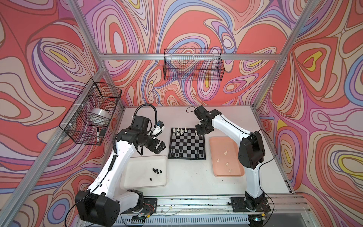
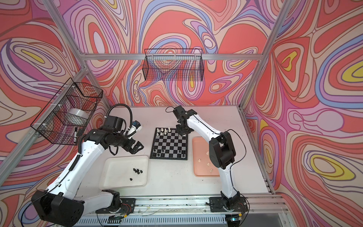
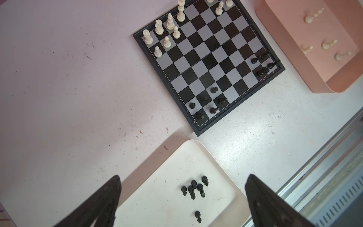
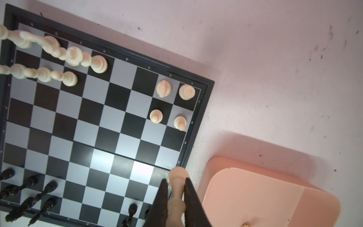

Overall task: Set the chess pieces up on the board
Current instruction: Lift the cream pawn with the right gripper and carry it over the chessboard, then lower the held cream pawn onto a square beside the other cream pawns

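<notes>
Starting at the table's front edge: white tray at front left holds loose black chess pieces, and pink tray toward the right edge holds four cream pieces. Board sits mid-table between the trays, black on its near rows and cream on its far rows; left pincer hangs spread beside its left edge, nothing in it. Right pincer sits over the board's far right corner, pinching one cream piece.

Bright, even light from above. In the right wrist view glare whitens two squares of the board, and cream chess pieces at the frame's edge stretch long. The left wrist view's fingers are dark.
</notes>
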Motion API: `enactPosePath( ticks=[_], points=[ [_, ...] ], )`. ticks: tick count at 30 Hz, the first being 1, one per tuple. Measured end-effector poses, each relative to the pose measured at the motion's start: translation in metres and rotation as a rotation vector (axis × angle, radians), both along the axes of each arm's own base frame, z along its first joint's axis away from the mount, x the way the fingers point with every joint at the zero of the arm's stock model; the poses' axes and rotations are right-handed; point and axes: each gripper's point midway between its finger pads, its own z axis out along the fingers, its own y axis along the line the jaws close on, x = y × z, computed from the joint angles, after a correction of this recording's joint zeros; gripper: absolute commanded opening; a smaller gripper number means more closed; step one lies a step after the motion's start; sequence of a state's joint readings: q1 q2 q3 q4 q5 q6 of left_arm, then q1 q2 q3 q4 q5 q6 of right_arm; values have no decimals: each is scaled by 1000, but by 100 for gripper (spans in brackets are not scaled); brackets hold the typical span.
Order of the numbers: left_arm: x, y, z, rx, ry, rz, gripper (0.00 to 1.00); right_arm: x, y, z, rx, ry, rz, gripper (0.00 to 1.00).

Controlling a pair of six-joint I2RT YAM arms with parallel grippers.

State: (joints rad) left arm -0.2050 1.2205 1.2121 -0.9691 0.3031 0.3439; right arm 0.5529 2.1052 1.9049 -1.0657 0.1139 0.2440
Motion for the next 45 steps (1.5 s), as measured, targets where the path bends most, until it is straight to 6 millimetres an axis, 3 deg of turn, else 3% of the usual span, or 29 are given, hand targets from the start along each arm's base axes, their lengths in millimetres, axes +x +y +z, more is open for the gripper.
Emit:
enactPosePath(
  ticks=[13,21,29,45],
  points=[
    [0,0,2,-1,-6,0,99,26,42,-15,33,-18,66,13],
    [0,0,2,-1,-6,0,99,37,53,-18,53,-46,87,14],
    [0,0,2,0,-7,1,99,43,61,-36,60,-35,101,14],
    [0,2,1,10,-8,6,100,50,69,-52,68,-32,113,15]
  ],
)
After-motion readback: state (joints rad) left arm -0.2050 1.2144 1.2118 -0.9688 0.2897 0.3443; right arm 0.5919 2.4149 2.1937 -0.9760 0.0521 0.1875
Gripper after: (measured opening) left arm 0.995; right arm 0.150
